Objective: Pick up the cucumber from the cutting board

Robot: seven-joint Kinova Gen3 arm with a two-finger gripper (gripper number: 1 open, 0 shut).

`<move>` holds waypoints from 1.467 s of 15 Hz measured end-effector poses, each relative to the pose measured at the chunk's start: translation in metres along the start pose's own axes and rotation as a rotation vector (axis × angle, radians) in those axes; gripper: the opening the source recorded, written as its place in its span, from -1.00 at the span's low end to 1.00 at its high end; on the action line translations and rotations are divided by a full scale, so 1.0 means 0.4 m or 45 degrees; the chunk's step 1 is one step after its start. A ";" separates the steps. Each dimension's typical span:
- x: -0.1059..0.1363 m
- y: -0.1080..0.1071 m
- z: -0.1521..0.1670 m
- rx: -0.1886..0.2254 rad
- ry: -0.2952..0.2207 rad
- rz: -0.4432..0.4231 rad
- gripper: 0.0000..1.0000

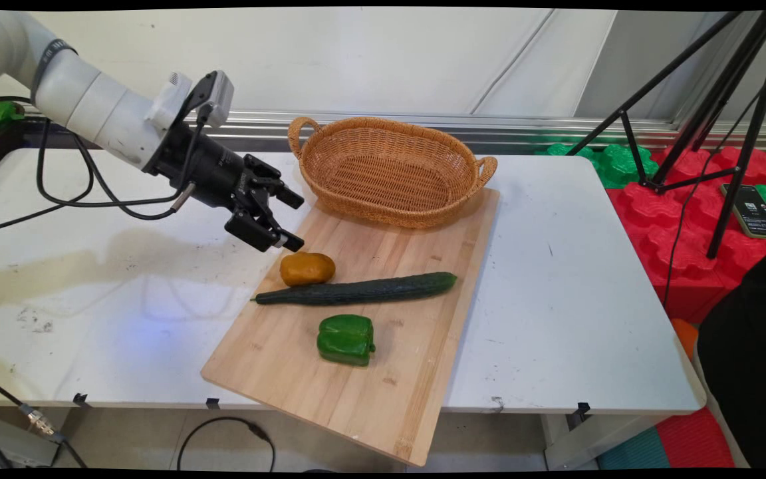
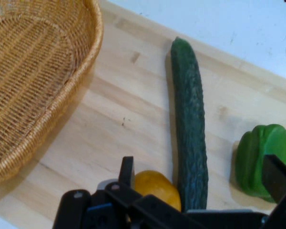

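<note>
From the upper left of the main view the white arm slants down and to the right, black cables looping beneath it, and ends in the black gripper (image 1: 293,219), which hangs in the air over the left edge of the wooden cutting board (image 1: 363,372). Its two fingers are spread wide apart and hold nothing; the lower fingertip sits just above and left of a small yellow-orange fruit (image 1: 307,268) without clearly touching it.

That fruit is smooth and rounded, lying on the pale, straight-grained board just beside the stem end of a long dark green cucumber (image 1: 356,291) with a finely pebbled skin. Nearer the camera, apart from the cucumber, rests a glossy, blocky green bell pepper (image 1: 346,339). At the board's far end stands an oval wicker basket (image 1: 389,199) of tightly woven tan cane with a loop handle at each end, partly on the board. The board lies askew on the white table (image 1: 589,299), its near corner overhanging the edge.

The hand view shows the fruit (image 2: 157,188) low between the spread fingers, the cucumber (image 2: 189,124) running up beside it, the pepper (image 2: 264,160) at right, the basket (image 2: 38,86) at left — its weave plain. Only the main view takes in the black tripod (image 1: 722,120) and red and green foam blocks (image 1: 675,226) at right.
</note>
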 end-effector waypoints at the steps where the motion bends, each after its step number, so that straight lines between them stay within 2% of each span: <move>1: 0.005 0.004 0.001 -0.002 0.004 0.006 1.00; 7: 0.042 0.016 0.075 -0.016 -0.009 0.054 1.00; 12: 0.076 0.019 0.198 -0.021 -0.065 0.074 1.00; 22: 0.107 0.020 0.387 -0.020 -0.183 0.100 1.00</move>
